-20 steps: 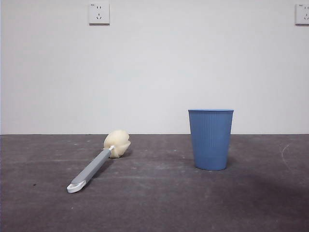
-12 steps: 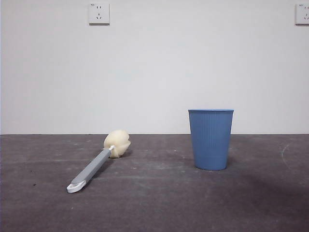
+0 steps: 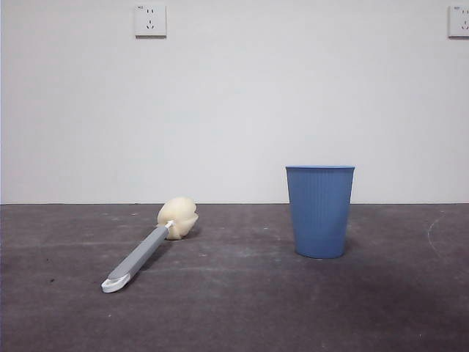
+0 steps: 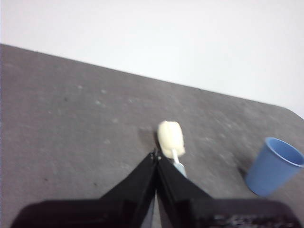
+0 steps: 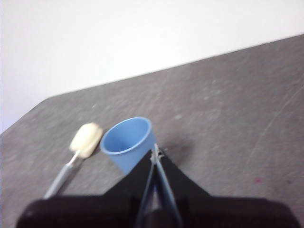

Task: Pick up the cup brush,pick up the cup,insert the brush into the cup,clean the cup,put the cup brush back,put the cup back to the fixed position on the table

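The cup brush (image 3: 150, 246) lies flat on the table (image 3: 234, 308) at the left, its cream sponge head toward the wall and its white loop end nearest the camera. The blue ribbed cup (image 3: 319, 210) stands upright to its right. Neither arm appears in the front view. In the left wrist view, my left gripper (image 4: 156, 156) is shut, high above the cup brush (image 4: 171, 141), with the cup (image 4: 274, 166) off to one side. My right gripper (image 5: 154, 153) is shut too, held above the table beside the cup (image 5: 127, 142); the cup brush (image 5: 78, 149) lies beyond.
A white wall rises behind the table, with a power socket (image 3: 150, 20) high at the left and another (image 3: 459, 21) at the right edge. The table's rounded corner (image 4: 292, 111) shows in the left wrist view.
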Tool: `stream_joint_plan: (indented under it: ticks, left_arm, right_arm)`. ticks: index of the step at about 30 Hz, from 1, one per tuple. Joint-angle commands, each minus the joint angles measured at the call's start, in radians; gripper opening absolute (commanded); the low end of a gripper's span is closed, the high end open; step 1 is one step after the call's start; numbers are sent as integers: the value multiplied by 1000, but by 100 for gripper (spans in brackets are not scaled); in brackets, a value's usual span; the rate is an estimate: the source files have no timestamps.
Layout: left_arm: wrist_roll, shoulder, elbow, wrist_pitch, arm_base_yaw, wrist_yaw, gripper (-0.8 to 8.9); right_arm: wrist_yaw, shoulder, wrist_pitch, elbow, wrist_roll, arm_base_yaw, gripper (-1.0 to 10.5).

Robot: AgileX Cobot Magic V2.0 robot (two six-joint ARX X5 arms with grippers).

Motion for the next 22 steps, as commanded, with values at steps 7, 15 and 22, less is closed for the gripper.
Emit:
stream_joint_plan:
  ticks: [7, 15, 22]
  left_arm:
    - [81, 173, 242, -242, 0, 124, -6]
    - [228, 373, 435, -483, 0, 267, -6]
    - [342, 480, 545, -644, 0, 289, -6]
  right_arm:
    - [-194, 245, -320, 327, -181, 1, -12]
    - [-237, 424, -748, 606, -384, 1, -11]
    - [-237, 491, -924, 715, -410, 2, -11]
